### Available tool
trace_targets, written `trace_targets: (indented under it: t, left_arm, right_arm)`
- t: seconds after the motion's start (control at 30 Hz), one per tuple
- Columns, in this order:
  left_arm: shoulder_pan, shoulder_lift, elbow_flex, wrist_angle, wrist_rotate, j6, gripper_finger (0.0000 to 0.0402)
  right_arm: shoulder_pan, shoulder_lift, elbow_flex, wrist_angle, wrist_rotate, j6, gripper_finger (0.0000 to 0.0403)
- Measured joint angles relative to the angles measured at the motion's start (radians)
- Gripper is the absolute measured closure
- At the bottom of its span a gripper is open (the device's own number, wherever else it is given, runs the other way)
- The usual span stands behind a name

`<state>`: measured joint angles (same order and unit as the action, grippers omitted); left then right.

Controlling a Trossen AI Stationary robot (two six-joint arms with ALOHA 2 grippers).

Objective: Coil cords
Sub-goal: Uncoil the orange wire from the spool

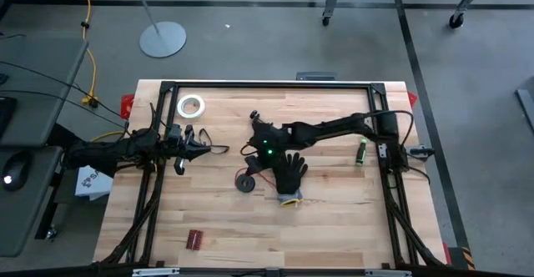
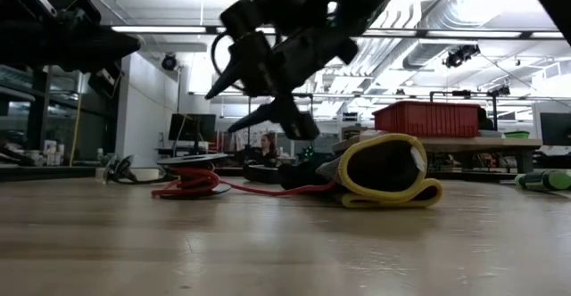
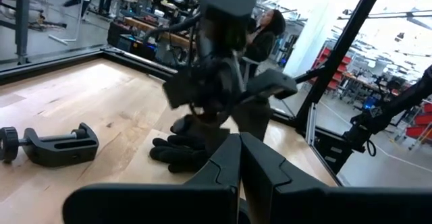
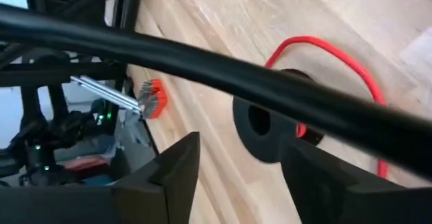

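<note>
A small black round spool (image 1: pixel 245 183) lies flat on the wooden table, left of a black glove (image 1: pixel 291 173) with a yellow cuff (image 2: pixel 388 176). A thin red cord (image 4: pixel 327 45) runs from the spool (image 4: pixel 266 126) and lies in loose loops on the table (image 2: pixel 192 185). My right gripper (image 1: pixel 254 154) hangs open above the table, just beyond the spool. Its fingers (image 4: pixel 179 160) stand apart and the spool shows between them, farther off. My left gripper (image 1: pixel 198 141) is shut and empty at the table's left, its fingers (image 3: pixel 229 160) meeting.
A white tape ring (image 1: pixel 191 106) lies at the far left. A black clamp (image 3: pixel 50 146) lies on the table near the right arm. A green object (image 1: pixel 361 152) lies at the right and a small red-brown object (image 1: pixel 194 239) near the front edge. A person sits in the room beyond.
</note>
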<state>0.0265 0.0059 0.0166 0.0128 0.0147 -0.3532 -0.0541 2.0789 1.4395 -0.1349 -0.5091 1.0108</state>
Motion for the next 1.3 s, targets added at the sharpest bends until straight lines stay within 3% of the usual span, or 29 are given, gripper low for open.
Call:
trace_targets:
  t: [0.2,0.4,0.93,1.3]
  left_arm:
    - [0.000,0.000,0.000,0.007,-0.003,0.137,0.0398]
    - [0.000,0.000,0.000,0.007,-0.001,0.120,0.0398]
    - [0.000,0.000,0.000,0.013,-0.001,0.042,0.0398]
    - [0.000,0.000,0.000,0.008,-0.025,0.078,0.0398]
  right_arm:
    - [-0.003,0.038,0.034,-0.094,0.046,-0.067,0.0199]
    - [-0.004,0.037,0.024,-0.087,0.087,-0.078,0.0199]
    - [0.024,0.084,0.024,0.043,0.037,-0.017,0.0200]
    - [0.053,0.092,0.024,0.022,0.145,-0.047,0.0289]
